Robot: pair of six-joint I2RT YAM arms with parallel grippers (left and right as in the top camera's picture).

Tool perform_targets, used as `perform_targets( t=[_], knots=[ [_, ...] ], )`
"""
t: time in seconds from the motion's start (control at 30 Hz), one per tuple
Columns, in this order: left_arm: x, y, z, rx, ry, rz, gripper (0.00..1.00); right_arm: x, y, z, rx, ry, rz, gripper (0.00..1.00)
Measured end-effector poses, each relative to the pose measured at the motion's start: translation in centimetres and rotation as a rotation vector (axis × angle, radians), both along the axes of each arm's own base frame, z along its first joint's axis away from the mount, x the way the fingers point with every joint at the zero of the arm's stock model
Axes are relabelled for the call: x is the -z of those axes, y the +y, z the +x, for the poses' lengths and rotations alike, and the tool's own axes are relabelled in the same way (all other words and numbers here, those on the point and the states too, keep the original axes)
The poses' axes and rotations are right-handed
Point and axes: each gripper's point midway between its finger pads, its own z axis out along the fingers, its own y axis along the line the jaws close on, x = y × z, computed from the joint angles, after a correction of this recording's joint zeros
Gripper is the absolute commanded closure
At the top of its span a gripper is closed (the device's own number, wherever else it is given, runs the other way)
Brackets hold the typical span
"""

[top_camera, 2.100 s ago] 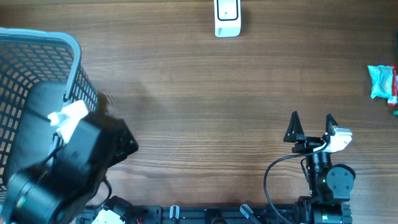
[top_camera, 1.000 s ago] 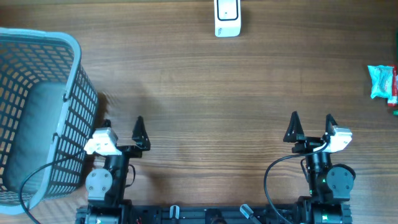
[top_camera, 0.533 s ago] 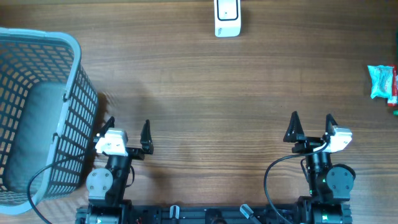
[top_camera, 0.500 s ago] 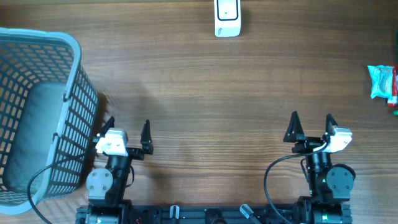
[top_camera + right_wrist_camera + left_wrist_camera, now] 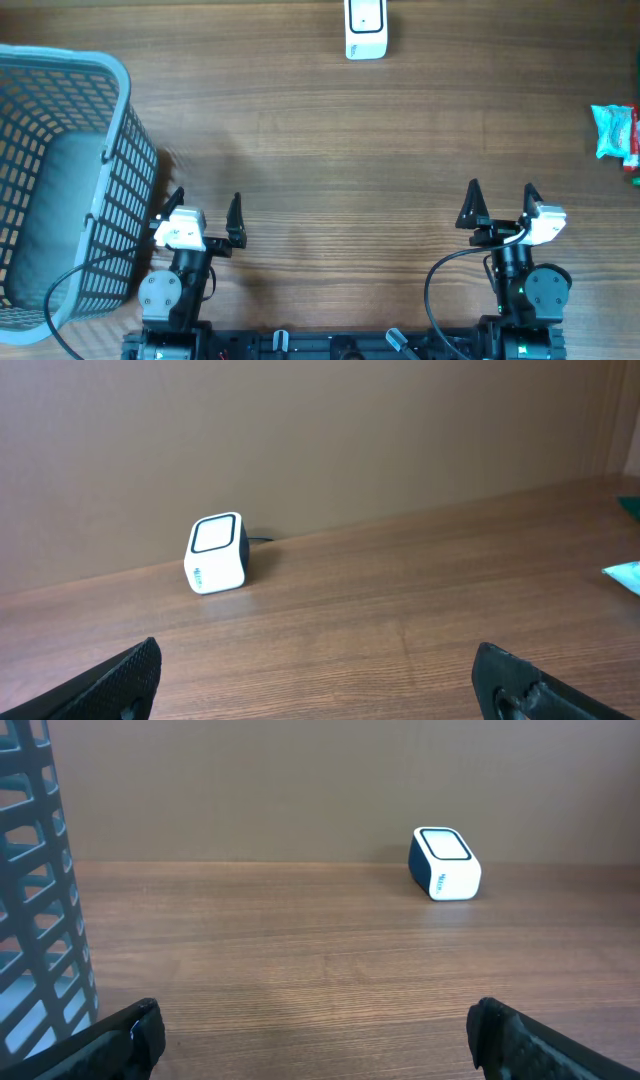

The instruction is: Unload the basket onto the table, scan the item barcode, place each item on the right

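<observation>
Both pincers released above a wooden surface (image 5: 350, 150), the item well off to the right.
The grey lattice basket (image 5: 60, 70) fills the left edge; its contents cannot be told. The left pincer (image 5: 206, 197) beside it and the right pincer (image 5: 501, 188) gape, grasping nothing. The white scanner (image 5: 365, 28) stands at the far edge, its marking unreadable. The teal packet (image 5: 612, 131) lies at the right edge.

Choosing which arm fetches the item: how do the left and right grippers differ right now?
The left gripper sits close beside the basket wall; the right gripper has bare table around it. The right gripper is on the side of the teal packet, while the left gripper is far from it. Both are open, empty and face the scanner.
</observation>
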Motion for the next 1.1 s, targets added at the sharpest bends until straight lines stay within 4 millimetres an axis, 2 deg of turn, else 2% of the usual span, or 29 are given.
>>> perform_targets(
  t=[0.13,1.1],
  knots=[
    [0.00,0.93,0.09,-0.038,0.000,0.000,0.00,0.00,0.01,0.00,0.000,0.000,0.000,0.00],
    [0.01,0.93,0.09,-0.038,0.000,0.000,0.00,0.00,0.01,0.00,0.000,0.000,0.000,0.00]
  ],
)
